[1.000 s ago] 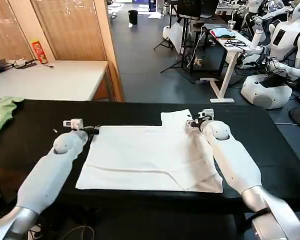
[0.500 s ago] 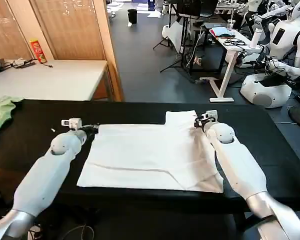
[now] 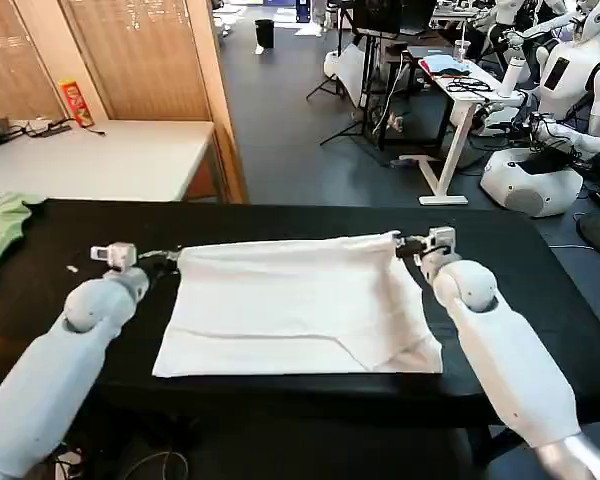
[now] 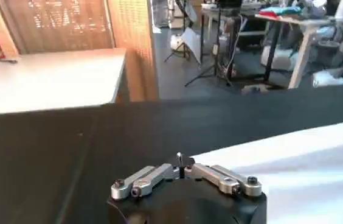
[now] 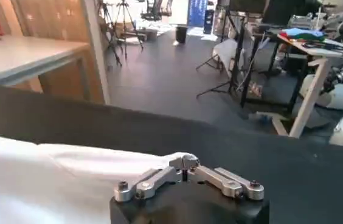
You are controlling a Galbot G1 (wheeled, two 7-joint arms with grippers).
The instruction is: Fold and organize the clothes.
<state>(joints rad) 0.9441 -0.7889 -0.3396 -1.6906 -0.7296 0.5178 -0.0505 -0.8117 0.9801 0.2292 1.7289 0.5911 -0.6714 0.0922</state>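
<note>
Arms outstretched, left tool and right tool clamp T-shirt far corners.

There is one white T-shirt lying on one black bench. One light green garment sits at the bench's far left edge. Two grippers are at the shirt: one left gripper and one right gripper. One white bench stands behind, with one red can.
</note>
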